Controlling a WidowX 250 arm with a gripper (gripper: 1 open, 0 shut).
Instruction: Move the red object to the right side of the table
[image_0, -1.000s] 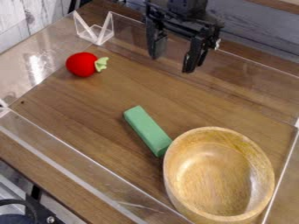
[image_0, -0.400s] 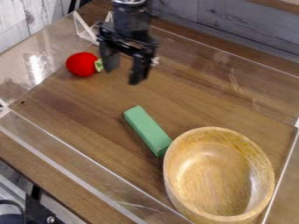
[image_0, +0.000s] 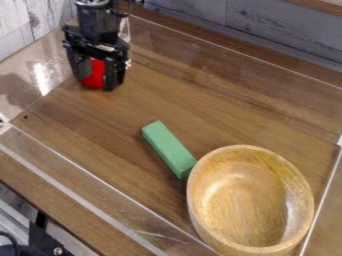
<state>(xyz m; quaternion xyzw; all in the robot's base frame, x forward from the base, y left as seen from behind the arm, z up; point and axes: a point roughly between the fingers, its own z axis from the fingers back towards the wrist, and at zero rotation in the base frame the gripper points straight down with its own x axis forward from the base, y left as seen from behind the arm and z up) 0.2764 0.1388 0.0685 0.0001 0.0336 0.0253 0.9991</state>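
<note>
We start with the table (image_0: 254, 105), a dark wood-grain surface ringed by low clear plastic walls, filling nearly the whole frame. Next in size is the wooden bowl (image_0: 250, 205) at the lower right, and touching or just beside its left rim lies the green block (image_0: 167, 147), its long axis running diagonally from the centre toward the bowl. In the upper left the gripper (image_0: 98, 76) hangs pointing straight down, its dark jaws spread wide and holding nothing. The red object (image_0: 92, 74) sits on the table directly beneath it, in the upper left of the frame, showing between the two jaws so that they stand one on either side of it; we cannot tell whether either already touches it. We judge that the relation that matters is settled sideways: the fruit lies below and between the jaws, not off to one side. Being round, it offers no long axis to line up with. What remains, in our view, is closing, lifting, and carrying it across toward the frame's right, clear of block and bowl.
</note>
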